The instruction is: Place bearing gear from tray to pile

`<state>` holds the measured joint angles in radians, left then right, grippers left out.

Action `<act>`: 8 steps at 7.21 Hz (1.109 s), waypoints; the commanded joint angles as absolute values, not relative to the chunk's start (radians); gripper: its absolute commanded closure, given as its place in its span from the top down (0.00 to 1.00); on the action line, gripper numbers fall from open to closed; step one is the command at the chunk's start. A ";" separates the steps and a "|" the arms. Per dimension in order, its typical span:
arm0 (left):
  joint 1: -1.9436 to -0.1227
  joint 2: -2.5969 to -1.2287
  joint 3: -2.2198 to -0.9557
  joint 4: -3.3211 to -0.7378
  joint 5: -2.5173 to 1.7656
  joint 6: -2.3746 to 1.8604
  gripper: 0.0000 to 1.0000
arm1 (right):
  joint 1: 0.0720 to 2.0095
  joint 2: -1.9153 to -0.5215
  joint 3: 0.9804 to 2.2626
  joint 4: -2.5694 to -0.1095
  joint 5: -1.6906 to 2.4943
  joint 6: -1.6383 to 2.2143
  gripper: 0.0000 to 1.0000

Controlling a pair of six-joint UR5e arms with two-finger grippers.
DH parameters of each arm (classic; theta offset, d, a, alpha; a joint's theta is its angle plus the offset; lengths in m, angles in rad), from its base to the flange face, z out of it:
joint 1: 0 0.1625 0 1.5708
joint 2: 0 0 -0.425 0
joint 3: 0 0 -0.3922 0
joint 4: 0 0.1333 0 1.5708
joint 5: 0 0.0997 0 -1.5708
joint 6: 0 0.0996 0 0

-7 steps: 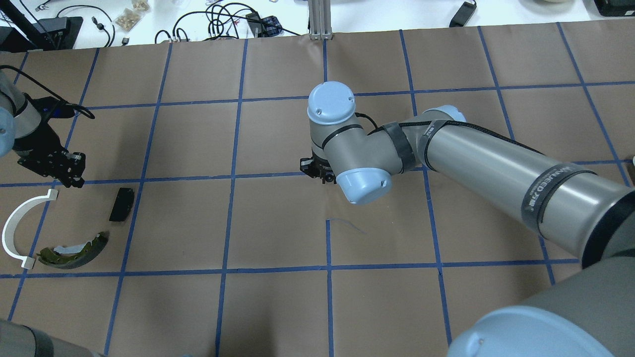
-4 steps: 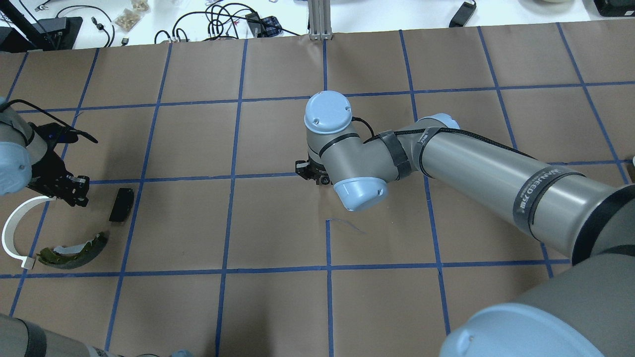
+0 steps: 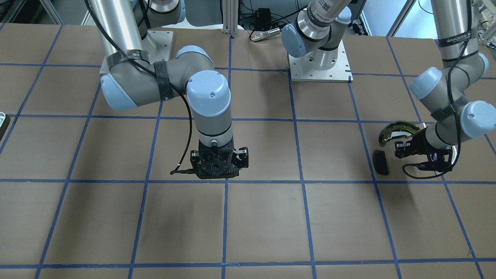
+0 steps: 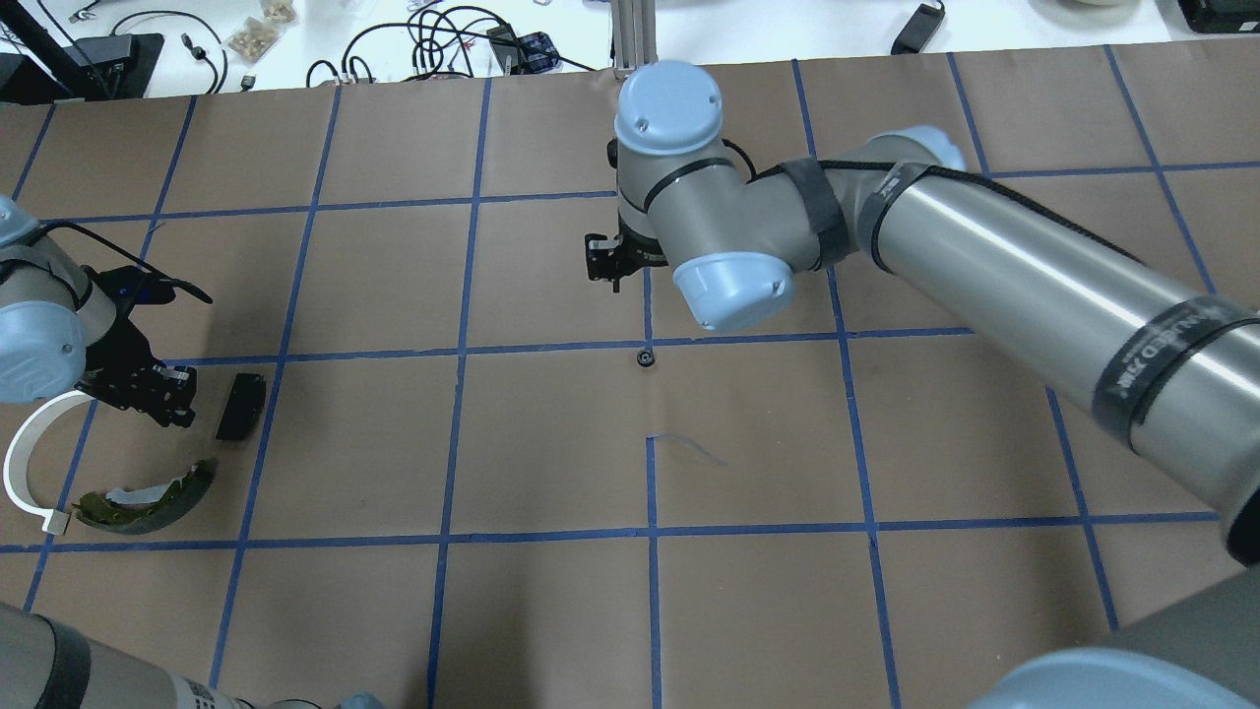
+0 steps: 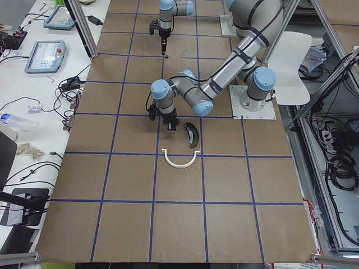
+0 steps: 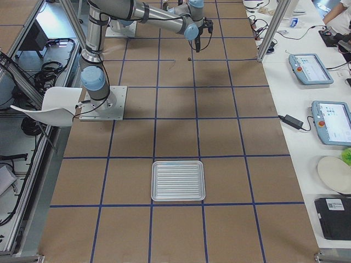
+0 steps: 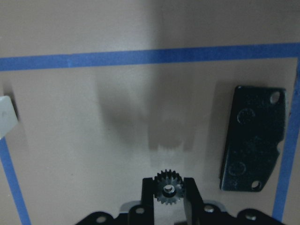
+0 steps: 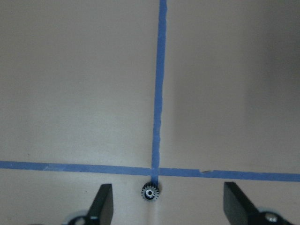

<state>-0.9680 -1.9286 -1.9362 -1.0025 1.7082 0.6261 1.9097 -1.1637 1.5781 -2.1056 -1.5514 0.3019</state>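
My left gripper (image 7: 168,183) is shut on a small black bearing gear (image 7: 169,192) and holds it low over the paper. It hangs between the black pad (image 7: 253,138) and the white strip (image 7: 6,115) of the pile. In the overhead view the left gripper (image 4: 165,390) is beside the pad (image 4: 241,406), the white arc (image 4: 22,463) and the olive brake shoe (image 4: 148,492). My right gripper (image 8: 169,206) is open above a second small gear (image 8: 150,192) that lies on a tape crossing (image 4: 644,356). The tray (image 6: 178,181) is far off to the right.
Brown paper with blue tape squares covers the table (image 4: 551,443). The right arm's elbow and forearm (image 4: 984,256) stretch over the middle right. Cables and boxes (image 4: 433,44) lie beyond the far edge. The tray's white corner (image 3: 2,120) shows at the front view's left edge.
My right gripper has lifted and drawn back toward the far edge, leaving a small gear on the tape crossing. My left gripper has moved nearer, down beside the black pad.
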 commanded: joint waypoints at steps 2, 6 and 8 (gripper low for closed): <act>-0.968 -1.950 -1.928 -0.994 1.706 0.617 0.96 | 1.762 -1.400 1.503 -1.685 -1.571 0.189 0.86; -1.079 -1.895 -1.768 -1.104 1.681 0.533 1.00 | 1.641 -1.583 1.597 -1.658 -1.571 0.195 1.00; -1.225 -1.865 -1.669 -1.253 1.607 0.297 1.00 | 1.640 -1.588 1.597 -1.736 -1.557 0.207 1.00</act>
